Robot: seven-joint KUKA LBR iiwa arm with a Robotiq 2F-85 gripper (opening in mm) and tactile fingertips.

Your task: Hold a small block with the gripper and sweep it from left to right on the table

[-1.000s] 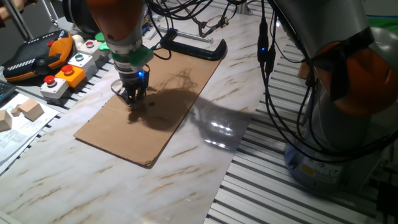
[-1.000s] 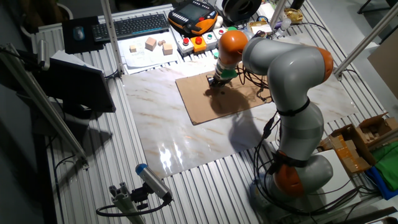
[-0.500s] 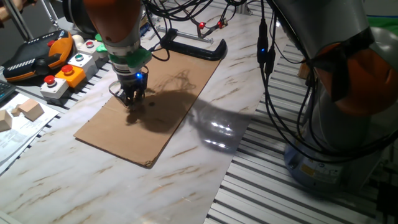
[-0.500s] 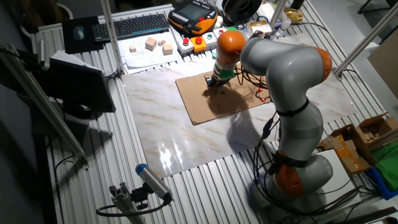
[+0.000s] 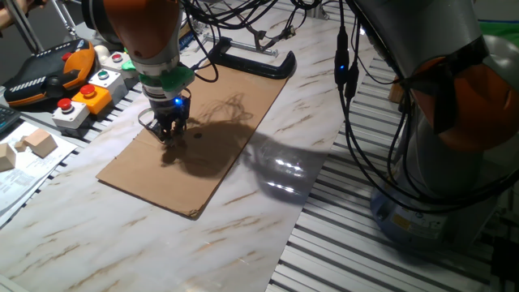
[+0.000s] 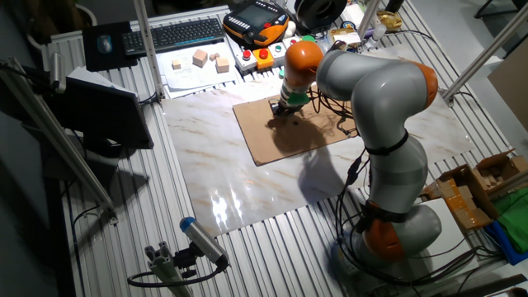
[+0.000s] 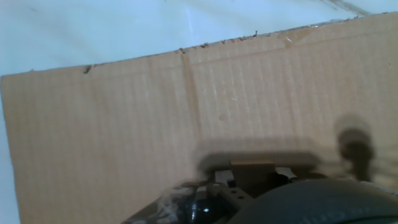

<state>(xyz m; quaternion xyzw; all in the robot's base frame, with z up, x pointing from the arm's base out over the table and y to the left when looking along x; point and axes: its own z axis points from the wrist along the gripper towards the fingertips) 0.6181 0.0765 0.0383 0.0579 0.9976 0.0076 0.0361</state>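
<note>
One fixed view: your gripper (image 5: 169,130) sits low on the cardboard sheet (image 5: 203,138), fingertips down — block not visible here. The other fixed view: same spot, near the sheet's far edge on the table (image 6: 206,157); too small to read the jaws. Hand view: the small block (image 7: 252,169) sits pinched between the fingers, so you're clamped on it. Likely light, stiff wood, slippery on flat faces — keep the grip square on opposite sides.

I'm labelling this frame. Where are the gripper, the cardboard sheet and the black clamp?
gripper (image 5: 169,134): one fixed view, between its fingertips.
cardboard sheet (image 5: 235,134): one fixed view, bare middle of the sheet.
black clamp (image 5: 258,64): one fixed view, on its curved bar.
</note>
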